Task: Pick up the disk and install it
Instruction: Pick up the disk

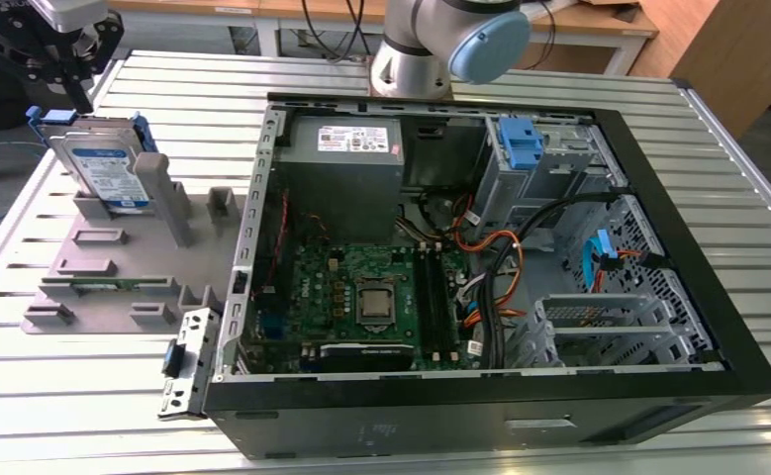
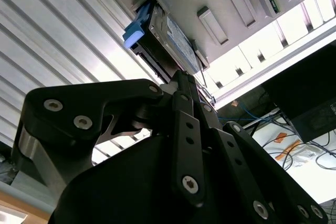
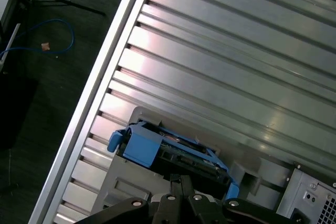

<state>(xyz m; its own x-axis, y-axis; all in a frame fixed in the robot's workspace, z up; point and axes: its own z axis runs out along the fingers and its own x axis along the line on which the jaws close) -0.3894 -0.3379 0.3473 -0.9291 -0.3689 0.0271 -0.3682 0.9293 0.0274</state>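
Black end effector (image 2: 181, 75) drawn together, clamped on nothing. Just ahead of it, untouched: silver rectangular hard drive in blue plastic carrier (image 2: 167, 30), standing on edge in grey moulded fixture (image 1: 108, 262). Risk of knocking the carrier's top edge and tilting the drive if lowered without parting first. Beneath, ribbed aluminium counter (image 3: 236, 51); well aside, open black computer case (image 1: 491, 426); beyond the counter's edge, dark floor (image 3: 42, 103) with blue cable (image 3: 55, 21).

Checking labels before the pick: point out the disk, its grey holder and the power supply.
disk (image 1: 103, 168), exterior view, on its label.
holder (image 1: 147, 259), exterior view, bare base plate.
power supply (image 1: 338, 168), exterior view, grey face below its label.
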